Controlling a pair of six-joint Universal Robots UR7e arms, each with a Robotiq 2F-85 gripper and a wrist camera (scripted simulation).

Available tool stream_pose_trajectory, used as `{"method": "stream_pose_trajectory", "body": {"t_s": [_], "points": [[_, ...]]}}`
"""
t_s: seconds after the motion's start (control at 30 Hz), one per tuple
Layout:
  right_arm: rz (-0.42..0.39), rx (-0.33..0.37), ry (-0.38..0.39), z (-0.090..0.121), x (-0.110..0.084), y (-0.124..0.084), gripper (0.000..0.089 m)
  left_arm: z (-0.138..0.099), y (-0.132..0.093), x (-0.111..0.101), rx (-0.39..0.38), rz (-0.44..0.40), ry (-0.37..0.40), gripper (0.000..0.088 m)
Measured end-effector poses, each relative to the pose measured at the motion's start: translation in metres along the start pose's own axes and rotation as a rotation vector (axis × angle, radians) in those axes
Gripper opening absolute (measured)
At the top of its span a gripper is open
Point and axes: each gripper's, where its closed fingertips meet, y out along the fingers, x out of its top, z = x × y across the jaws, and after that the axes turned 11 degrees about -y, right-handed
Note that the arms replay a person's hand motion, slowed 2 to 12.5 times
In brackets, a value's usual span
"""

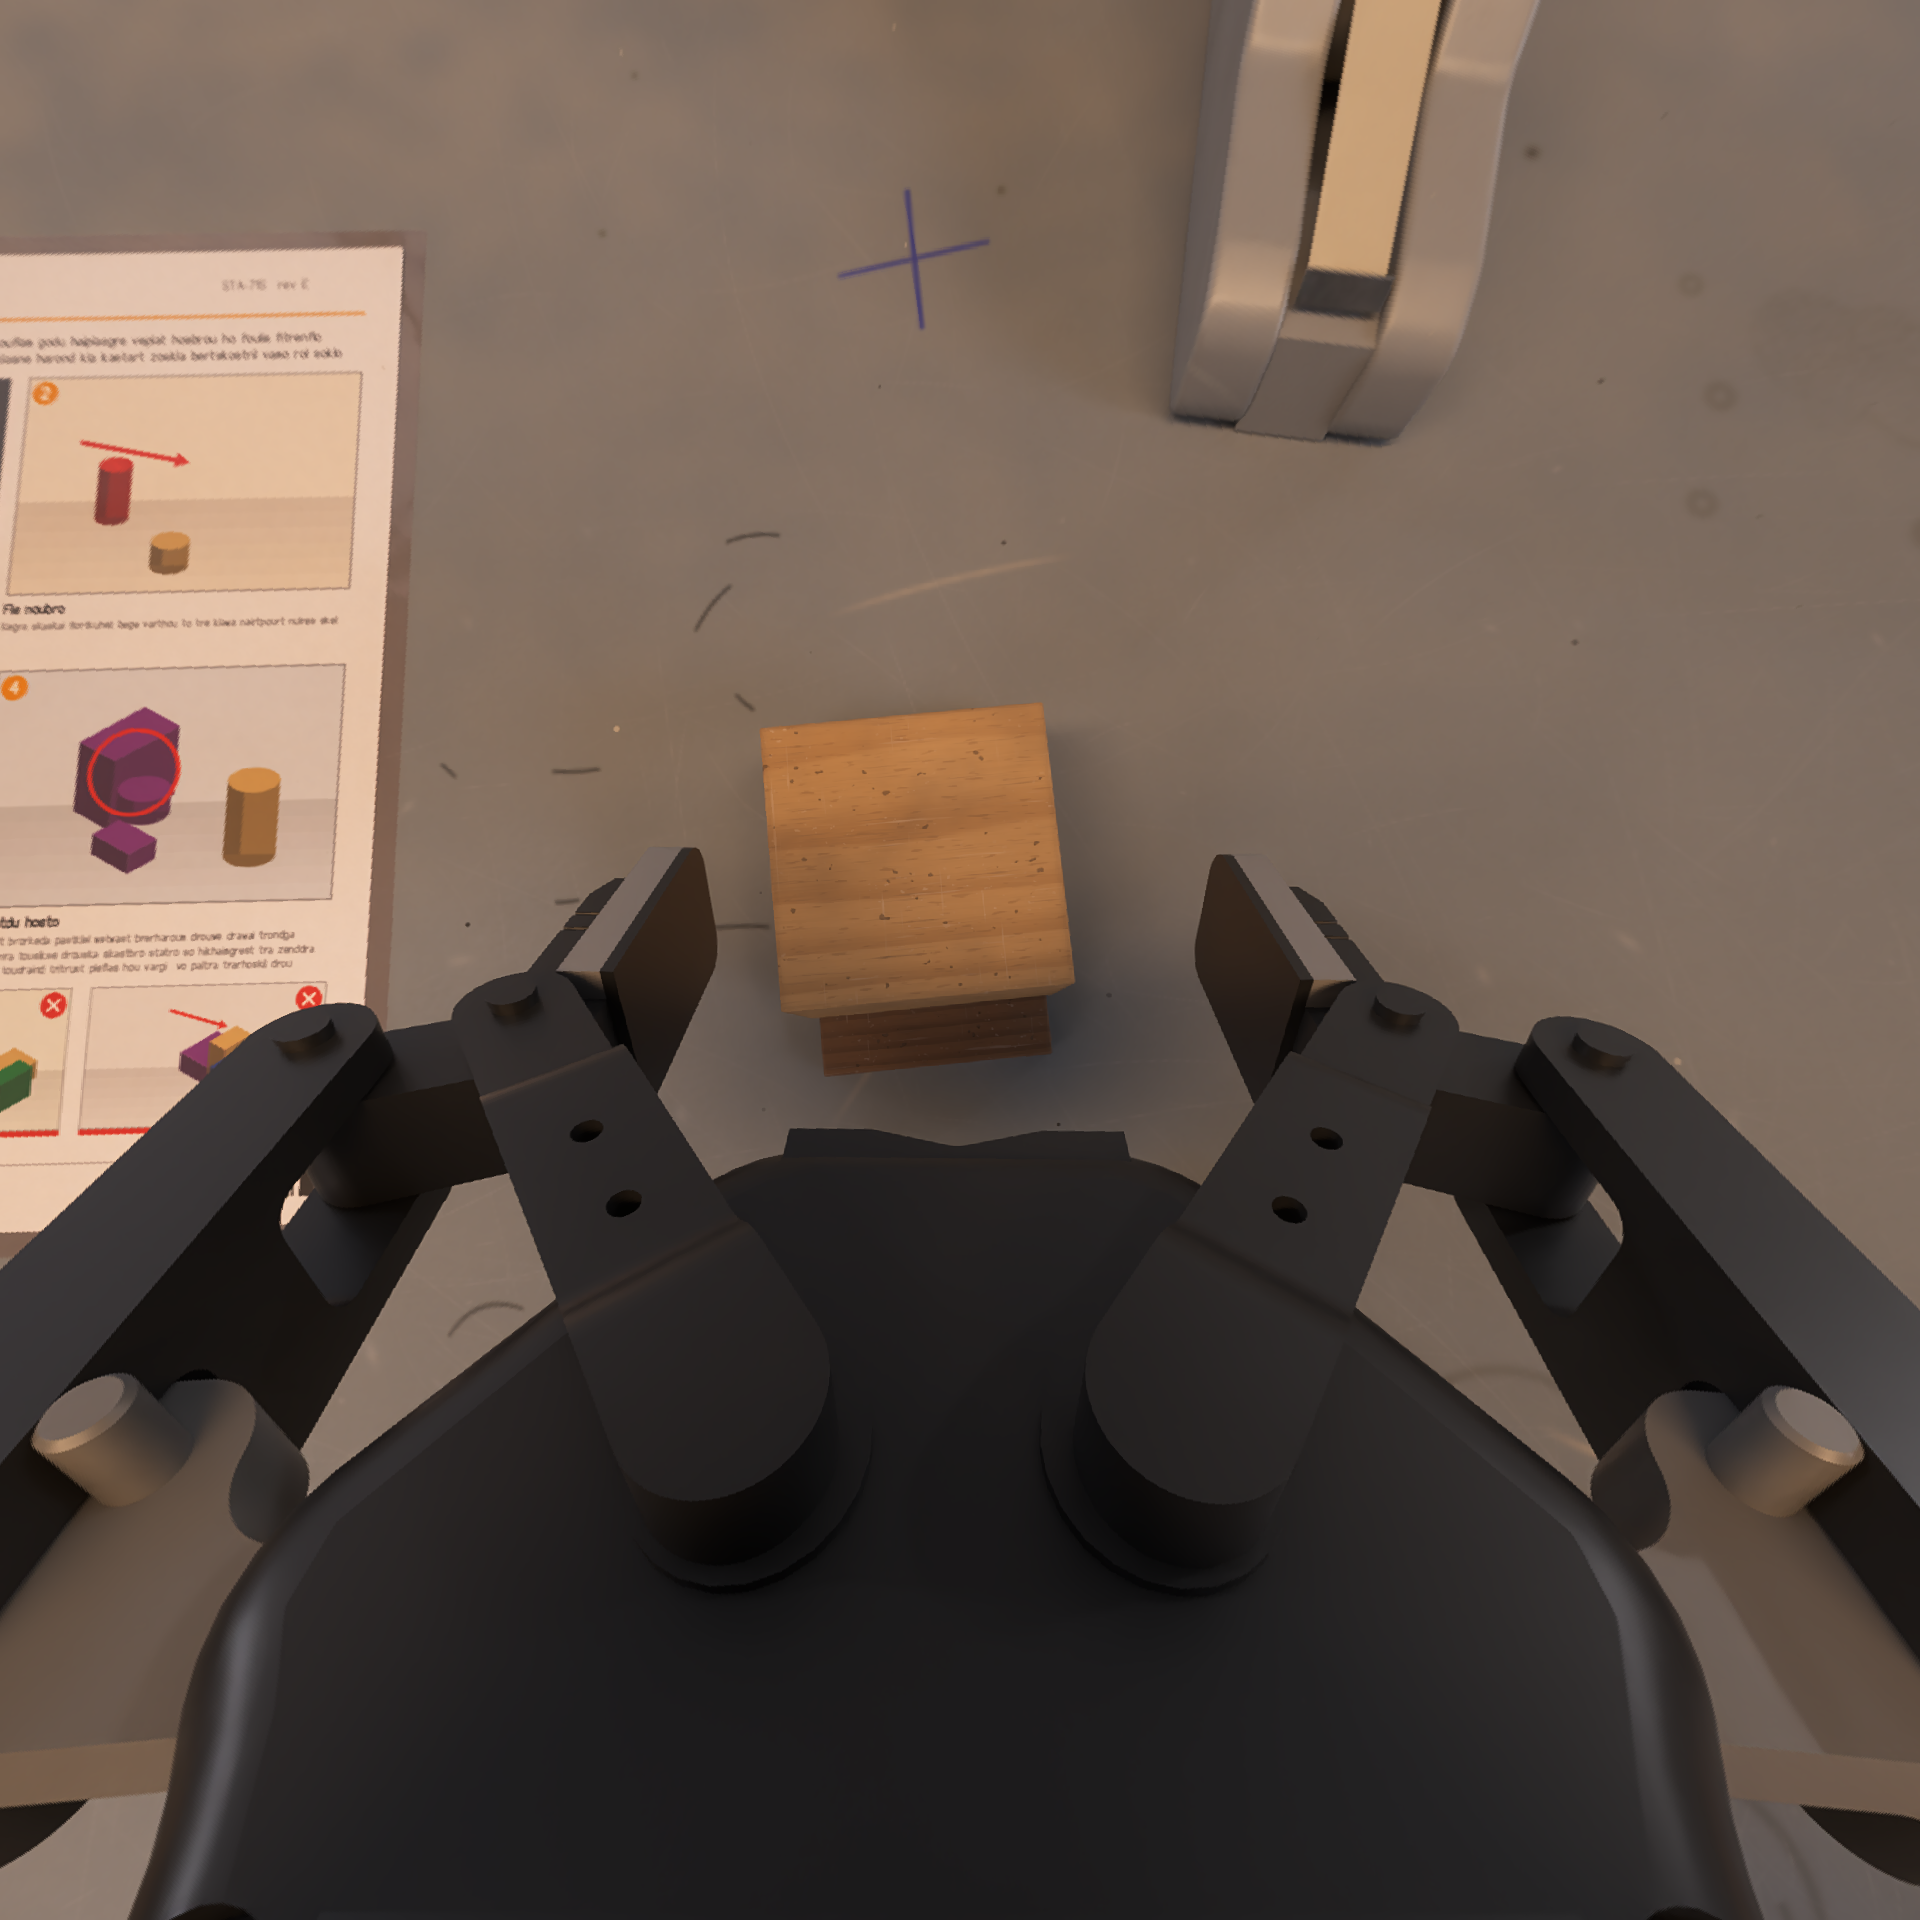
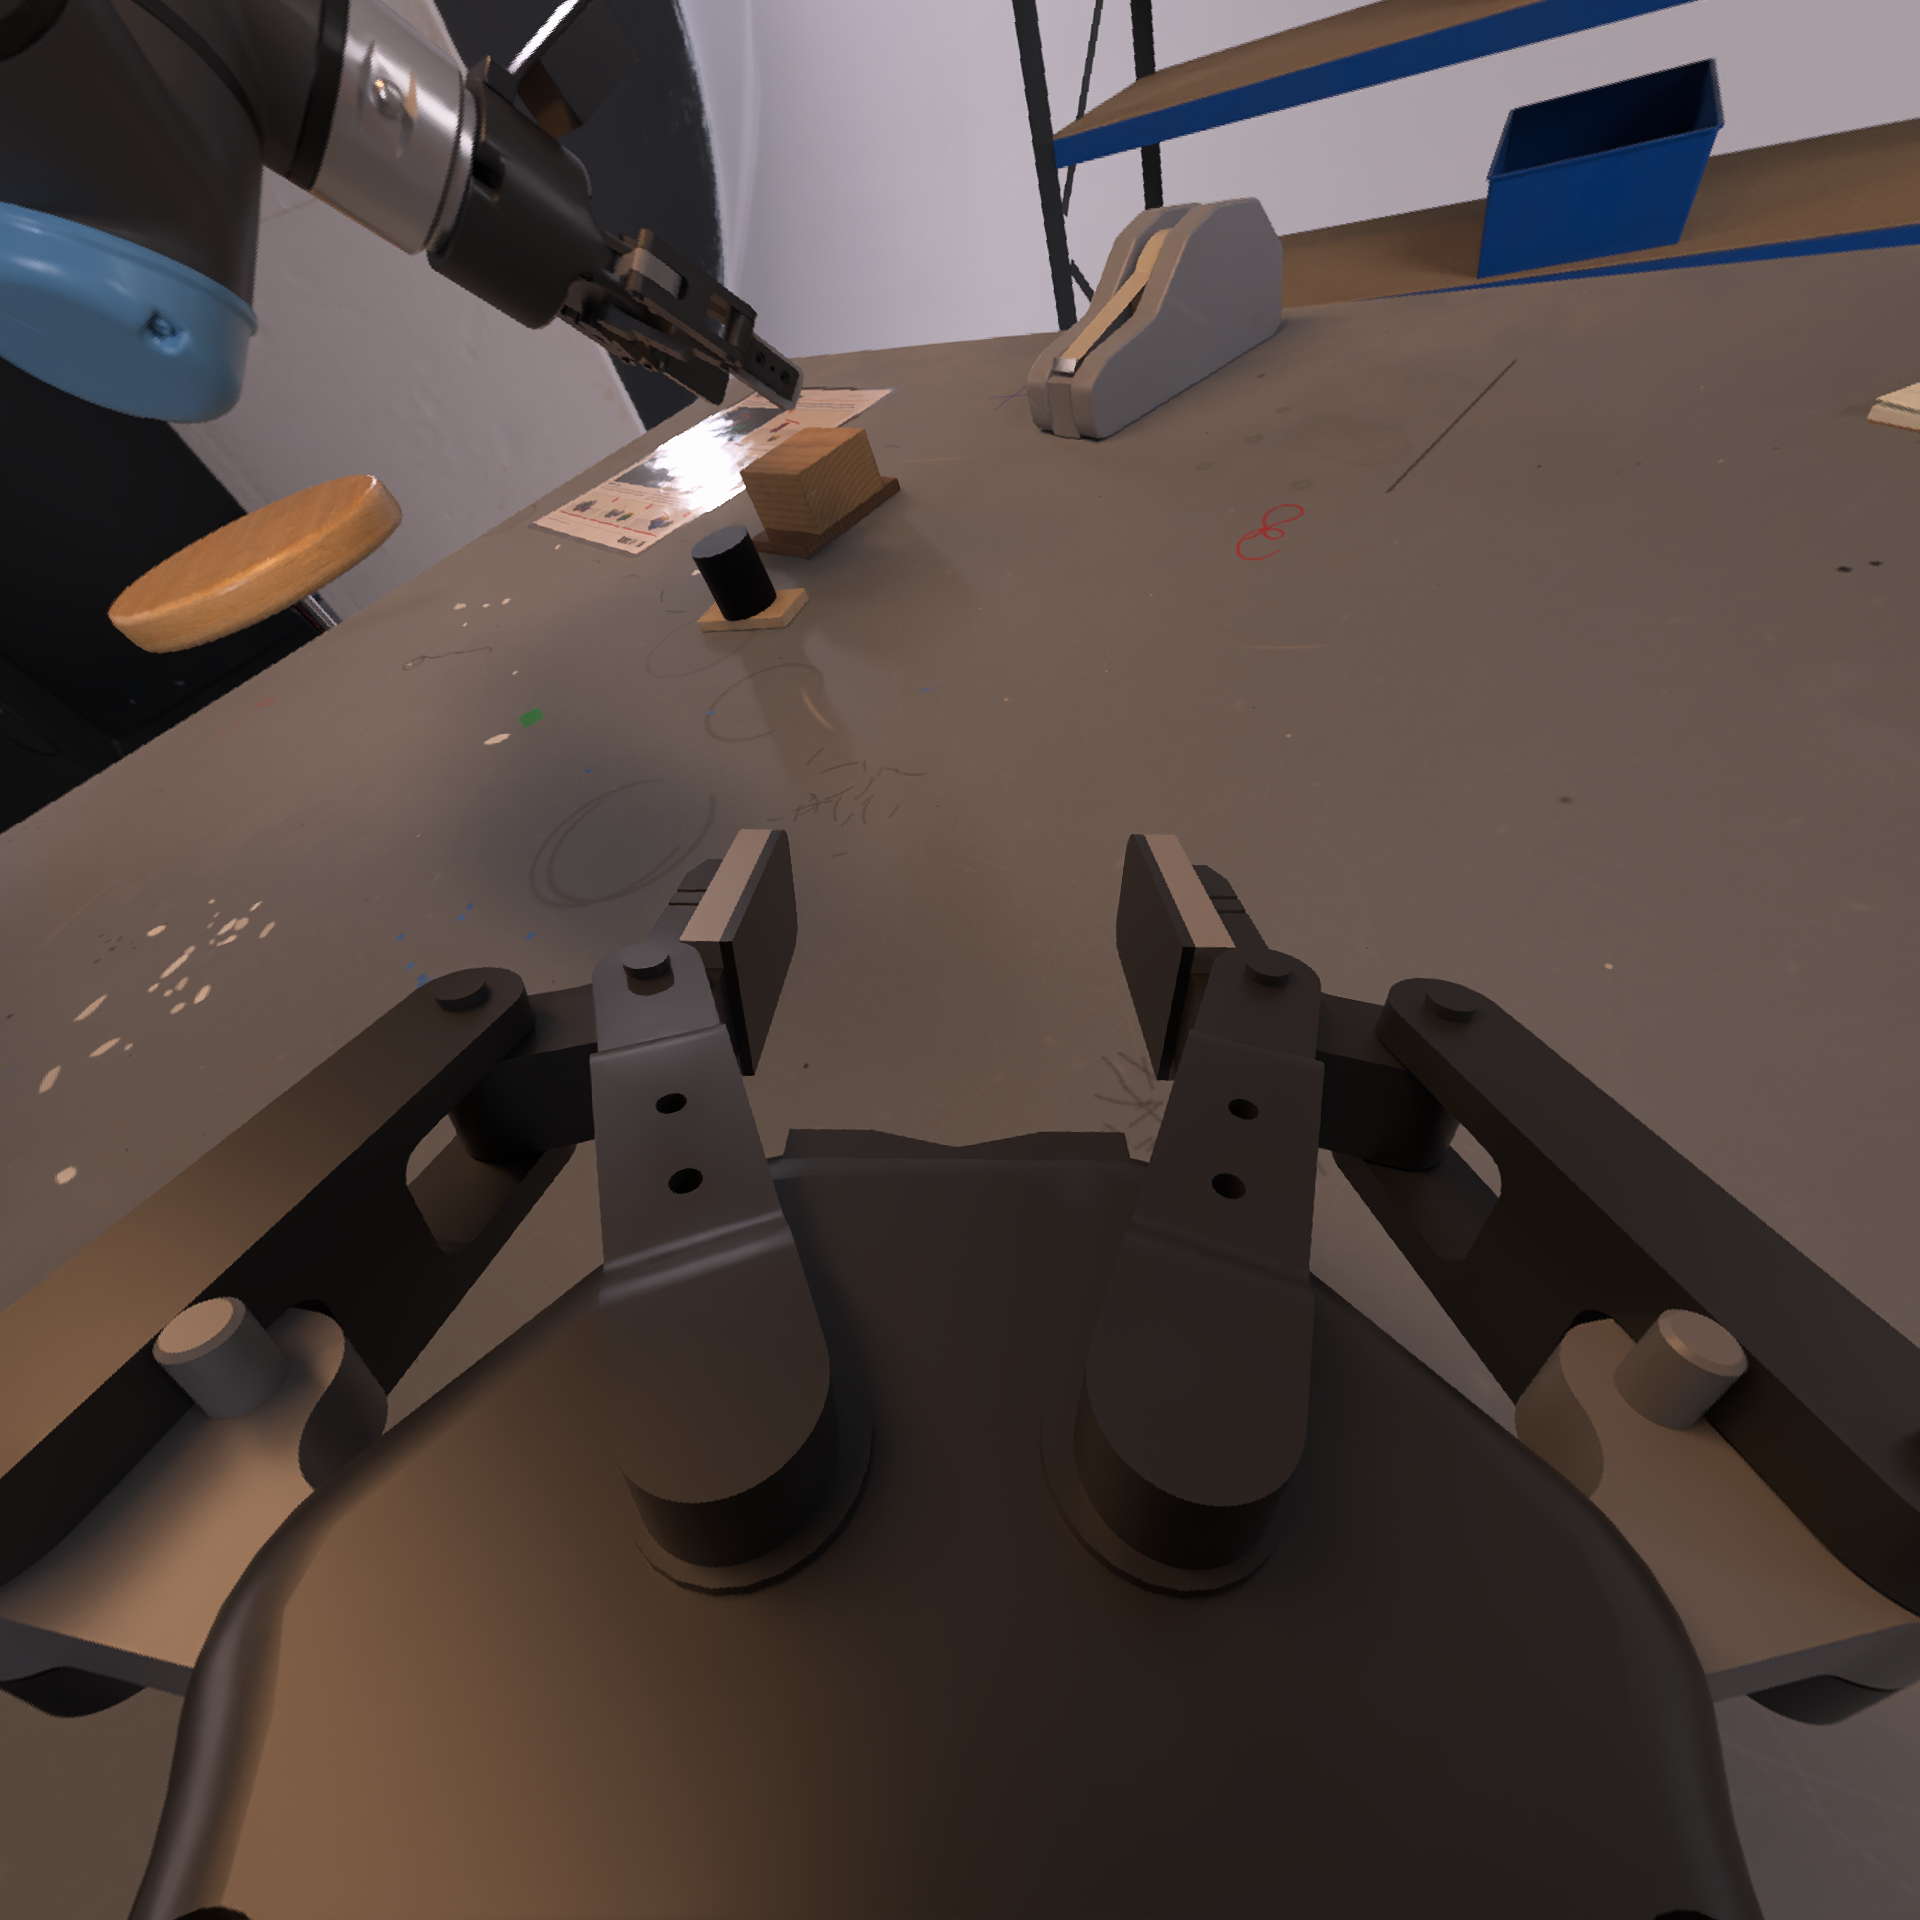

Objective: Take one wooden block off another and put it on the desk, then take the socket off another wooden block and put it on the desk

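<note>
A light wooden block (image 1: 916,858) sits stacked on a darker wooden block (image 1: 935,1034) on the grey desk (image 1: 1351,675), beside an instruction sheet (image 1: 187,623). The left tool (image 1: 956,914) hangs above it, jaws spread wide and empty. Nearby a black socket (image 2: 734,575) stands upright on a thin pale wooden block (image 2: 756,612). The right tool (image 2: 956,935), well apart, is likewise spread and empty. A tape dispenser (image 2: 1164,322) stands farther back.

A workshop — scuffed, paint-flecked desk (image 2: 1351,727), metal shelving (image 2: 1299,83), blue bin (image 2: 1600,171), wooden stool (image 2: 255,561).
</note>
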Motion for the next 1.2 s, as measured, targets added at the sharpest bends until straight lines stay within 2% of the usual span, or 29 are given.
{"method": "stream_pose_trajectory", "body": {"t_s": [0.33, 0.7, 0.97, 1.13, 1.2], "points": [[-0.015, 0.024, 0.038, -0.001, 0.002, 0.0, 0.0547, 0.004, 0.023, -0.008, 0.056, 0.093, -0.007, 0.0805], [-0.007, 0.028, 0.037, -0.002, 0.0, 0.001, 0.0544, 0.01, 0.041, -0.014, 0.082, 0.141, -0.06, 0.0791], [0.002, 0.025, 0.027, -0.001, -0.001, 0.002, 0.0543, 0.013, 0.052, -0.021, 0.091, 0.177, -0.086, 0.0749], [0.005, 0.025, 0.023, -0.001, -0.002, 0.002, 0.0541, 0.014, 0.056, -0.024, 0.1, 0.189, -0.094, 0.0642], [0.006, 0.024, 0.022, -0.001, -0.002, 0.002, 0.054, 0.015, 0.057, -0.023, 0.105, 0.189, -0.09, 0.0628]]}}
